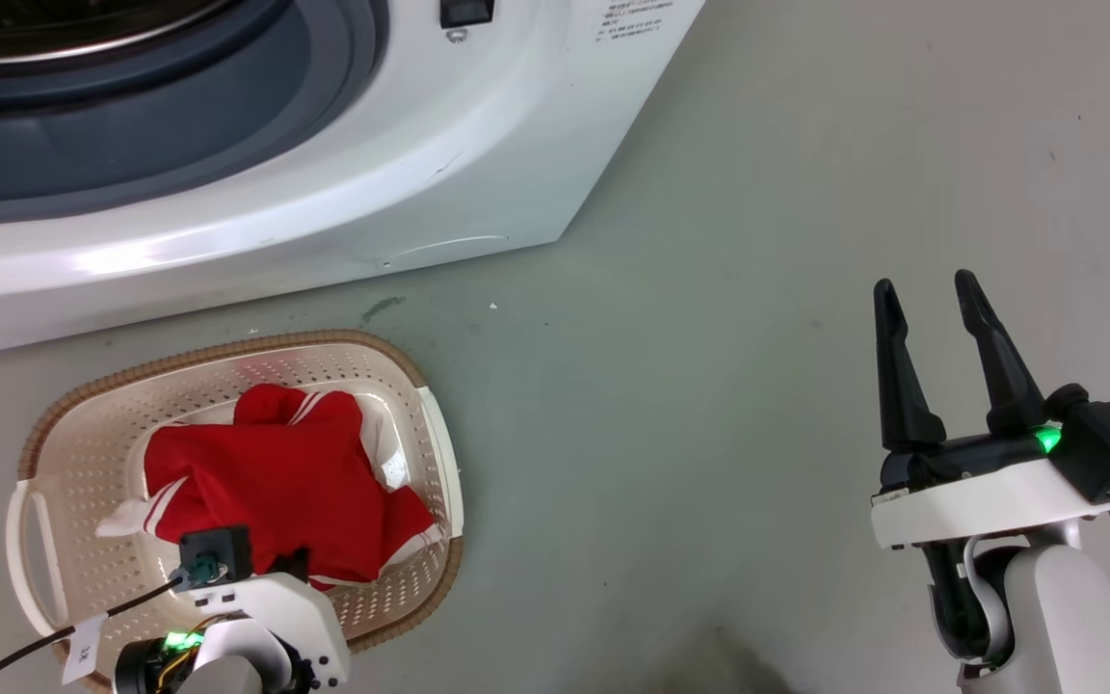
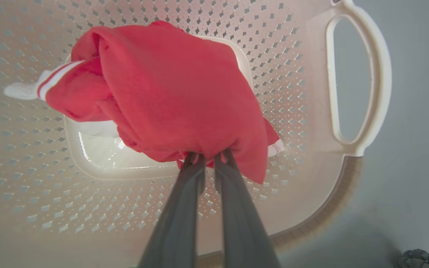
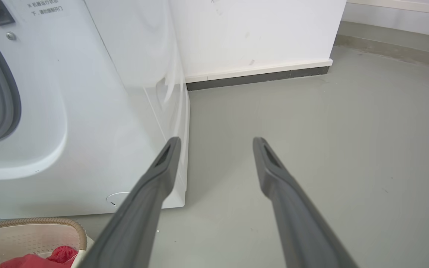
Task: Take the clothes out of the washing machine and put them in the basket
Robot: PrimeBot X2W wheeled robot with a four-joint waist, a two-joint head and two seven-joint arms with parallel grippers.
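You're working over a smooth grey-green floor [image 1: 806,241], matte with a slight sheen. The light on it is even, and the shadows are faint and soft-edged. Near the middle of the head view it carries a dark smudge [image 1: 382,308] and, just beside that, a small white speck [image 1: 492,306]. In the right wrist view a plain white wall [image 3: 259,29] meets the floor along a dark skirting strip [image 3: 255,78] topped by a cream band. A second wall's grey foot [image 3: 397,37] crosses the far right corner.

The washing machine [image 3: 99,111] bears small Chinese print [image 3: 47,6], too blurred to read surely.
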